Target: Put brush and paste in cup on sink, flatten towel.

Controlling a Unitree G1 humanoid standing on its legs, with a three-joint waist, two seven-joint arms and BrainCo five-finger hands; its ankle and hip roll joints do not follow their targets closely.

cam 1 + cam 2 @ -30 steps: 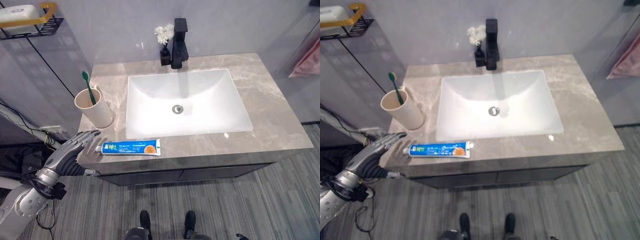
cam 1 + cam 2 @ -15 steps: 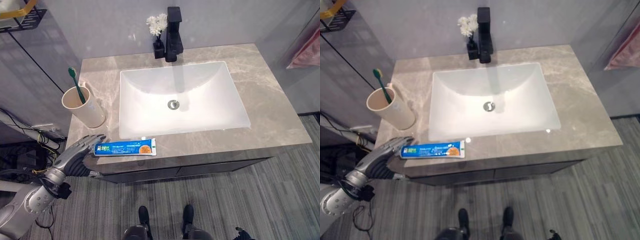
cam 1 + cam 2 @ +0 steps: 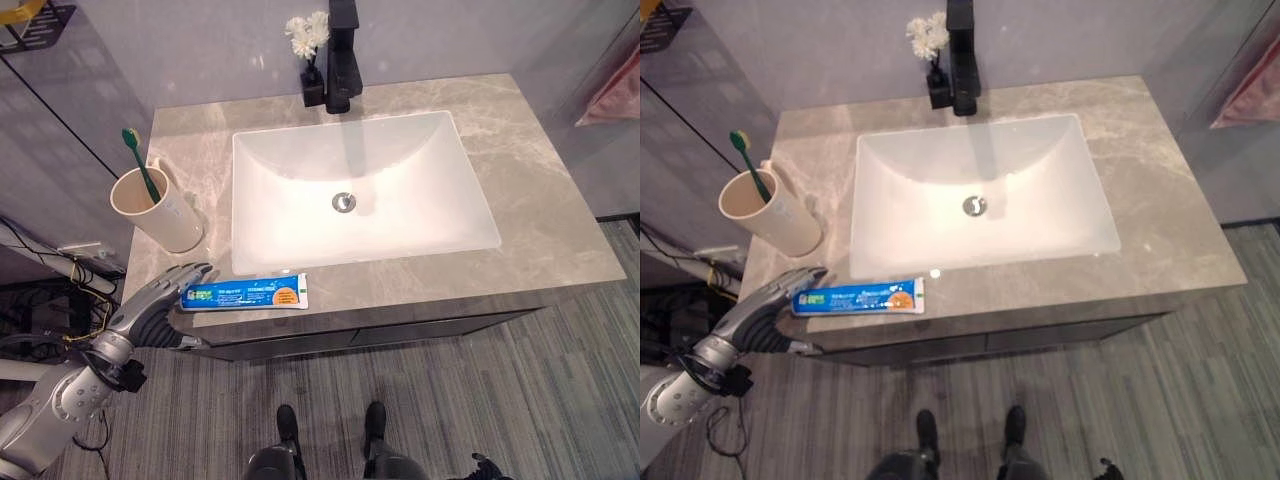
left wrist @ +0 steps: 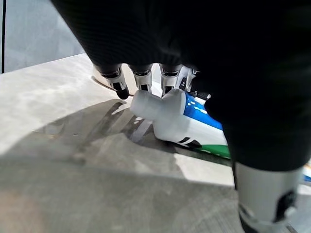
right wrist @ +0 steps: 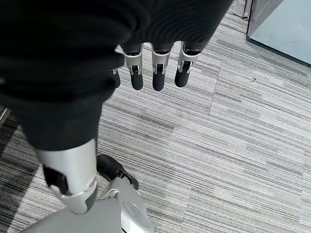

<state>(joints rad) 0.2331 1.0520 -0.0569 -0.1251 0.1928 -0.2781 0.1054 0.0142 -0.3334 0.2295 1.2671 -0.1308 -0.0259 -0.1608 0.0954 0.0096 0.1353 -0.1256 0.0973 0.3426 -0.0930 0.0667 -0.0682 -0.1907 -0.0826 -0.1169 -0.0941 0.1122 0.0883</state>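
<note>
Under left fingers (image 4: 119, 82): toothpaste cap (image 4: 150, 104).

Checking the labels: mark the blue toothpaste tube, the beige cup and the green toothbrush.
Blue toothpaste tube (image 3: 245, 294): left eye view, middle of its body.
Beige cup (image 3: 172, 220): left eye view, outer wall.
Green toothbrush (image 3: 131, 140): left eye view, bristle head.

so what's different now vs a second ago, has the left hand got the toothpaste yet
Not gripped yet. The left hand has closed in on the cap end of the toothpaste; its fingers now reach over the white cap, relaxed rather than curled. The camera shifted too. The tube lies flat at the counter's front edge, and the toothbrush stands in the cup as before.
</note>
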